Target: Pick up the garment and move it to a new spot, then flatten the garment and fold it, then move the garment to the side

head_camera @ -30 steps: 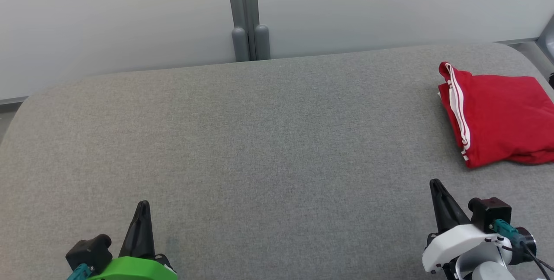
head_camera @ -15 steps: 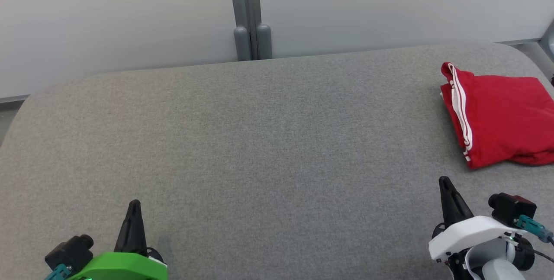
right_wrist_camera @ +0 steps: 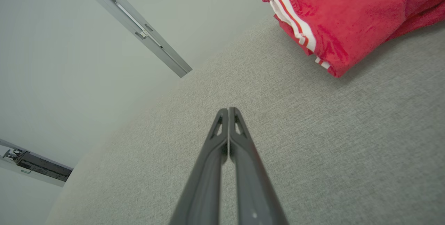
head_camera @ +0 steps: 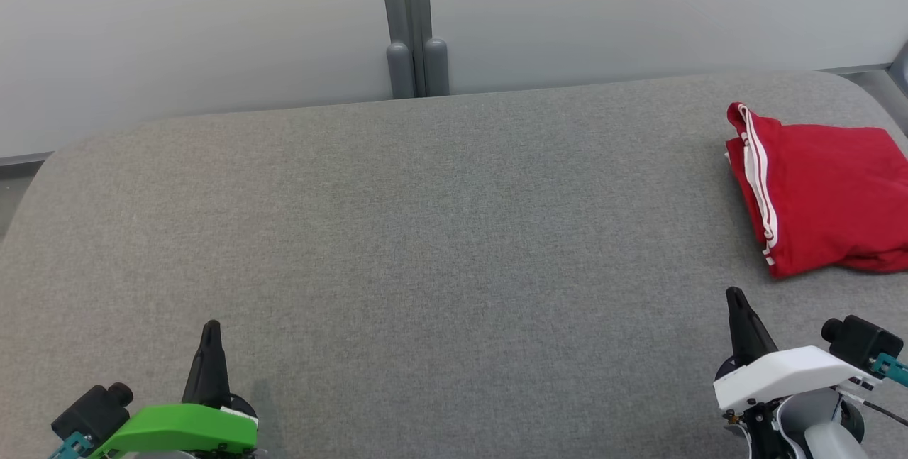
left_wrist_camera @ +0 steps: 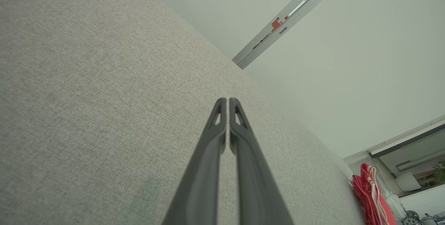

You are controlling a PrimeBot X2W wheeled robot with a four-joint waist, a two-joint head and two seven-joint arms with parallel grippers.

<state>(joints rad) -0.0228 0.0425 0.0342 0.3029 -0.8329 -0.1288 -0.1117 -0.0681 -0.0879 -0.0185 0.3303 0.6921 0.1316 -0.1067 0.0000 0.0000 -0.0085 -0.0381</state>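
Two hands shut and far apart, left hand, right hand; folded garment: striped edge faces left, runs near-far

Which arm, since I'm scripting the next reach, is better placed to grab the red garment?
Right. The right gripper is close to the garment; the left gripper is far across the grey surface.

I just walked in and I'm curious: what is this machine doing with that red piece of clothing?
Nothing is being handled right now. The red garment lies folded at the far right of the grey padded surface, with white stripes along its left edge. The left claw and the right claw are both shut and empty, low at the near edge, apart from the cloth. The folding job looks about done.
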